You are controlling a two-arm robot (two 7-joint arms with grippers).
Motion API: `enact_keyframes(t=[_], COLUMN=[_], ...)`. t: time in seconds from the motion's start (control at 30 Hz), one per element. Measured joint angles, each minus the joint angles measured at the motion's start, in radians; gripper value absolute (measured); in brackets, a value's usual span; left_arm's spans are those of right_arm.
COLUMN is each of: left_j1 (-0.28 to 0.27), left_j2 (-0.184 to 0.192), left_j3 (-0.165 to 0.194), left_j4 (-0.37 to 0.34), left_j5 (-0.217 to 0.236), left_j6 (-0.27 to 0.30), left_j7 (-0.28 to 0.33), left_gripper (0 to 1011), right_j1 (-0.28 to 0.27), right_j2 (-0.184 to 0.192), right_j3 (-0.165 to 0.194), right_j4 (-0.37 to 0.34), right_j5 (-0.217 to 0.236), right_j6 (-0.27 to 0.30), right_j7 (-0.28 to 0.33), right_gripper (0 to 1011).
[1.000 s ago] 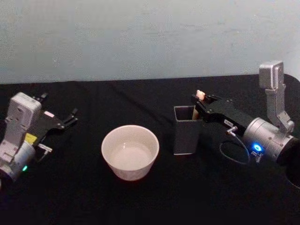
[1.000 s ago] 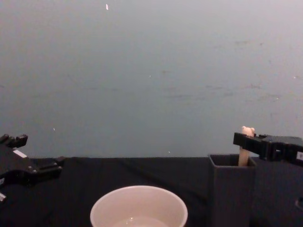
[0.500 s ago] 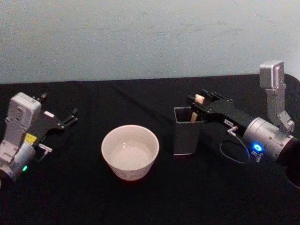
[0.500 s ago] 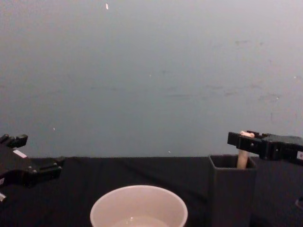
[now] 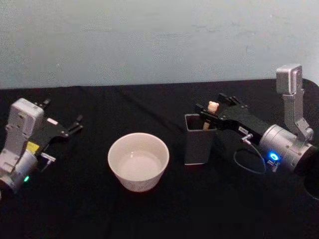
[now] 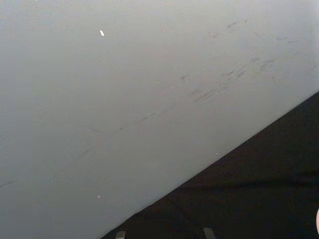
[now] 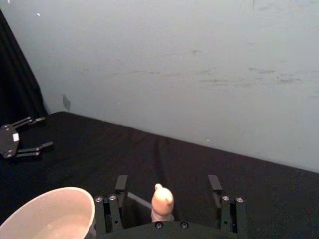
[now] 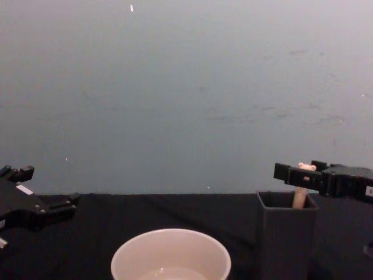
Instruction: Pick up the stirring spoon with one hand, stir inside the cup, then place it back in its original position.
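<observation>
- Spoon [image 5: 213, 106] stands upright in the dark holder [image 5: 198, 139], at three o'clock from the cup [image 5: 138, 161].
- My right pincer [image 7: 167, 201] spreads wide around its bear head, letting it go.
- My left pincer [image 5: 75, 124] idles at nine o'clock, open.

Over the last second the right gripper [image 5: 212, 110] opened in place above the dark holder [image 5: 198, 139]; its fingers [image 8: 282, 171] now reach past the stirring spoon [image 5: 211, 113] and flank the bear-head handle. In the chest view the bear head, earlier gripped, still sits between the jaws. The jaws have spread wider apart.
</observation>
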Motion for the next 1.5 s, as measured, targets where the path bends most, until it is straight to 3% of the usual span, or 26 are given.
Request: enact_keyframes(t=[0.07,0.27,0.37,0.57,0.6,0.63,0.67,0.8,1.1,1.5], left_j1=[0.0,0.0,0.0,0.0,0.0,0.0,0.0,0.0,0.0,0.0], left_j2=[0.0,0.0,0.0,0.0,0.0,0.0,0.0,0.0,0.0,0.0], left_j3=[0.0,0.0,0.0,0.0,0.0,0.0,0.0,0.0,0.0,0.0], left_j4=[0.0,0.0,0.0,0.0,0.0,0.0,0.0,0.0,0.0,0.0], left_j5=[0.0,0.0,0.0,0.0,0.0,0.0,0.0,0.0,0.0,0.0], left_j6=[0.0,0.0,0.0,0.0,0.0,0.0,0.0,0.0,0.0,0.0], left_j7=[0.0,0.0,0.0,0.0,0.0,0.0,0.0,0.0,0.0,0.0], left_gripper=[1001,1001,1001,1001,1001,1001,1001,1001,1001,1001], right_j1=[-0.003,-0.014,-0.024,-0.04,-0.042,-0.042,-0.045,-0.056,-0.075,-0.074], right_j2=[-0.003,-0.025,-0.047,-0.082,-0.087,-0.087,-0.093,-0.102,-0.133,-0.132], right_j3=[0.003,0.032,0.057,0.083,0.083,0.083,0.079,0.073,0.095,0.095], right_j4=[-0.002,-0.018,-0.034,-0.044,-0.036,-0.036,-0.02,0.014,0.079,0.078], right_j5=[-0.009,-0.029,-0.063,-0.192,-0.237,-0.237,-0.285,-0.335,-0.329,-0.328], right_j6=[-0.015,-0.071,-0.111,-0.18,-0.181,-0.181,-0.167,-0.131,-0.062,-0.062], right_j7=[-0.01,-0.049,-0.11,-0.269,-0.314,-0.314,-0.363,-0.408,-0.407,-0.407], right_gripper=[1003,1000,1000,1000,1000,1000,1000,1000,1000,1000])
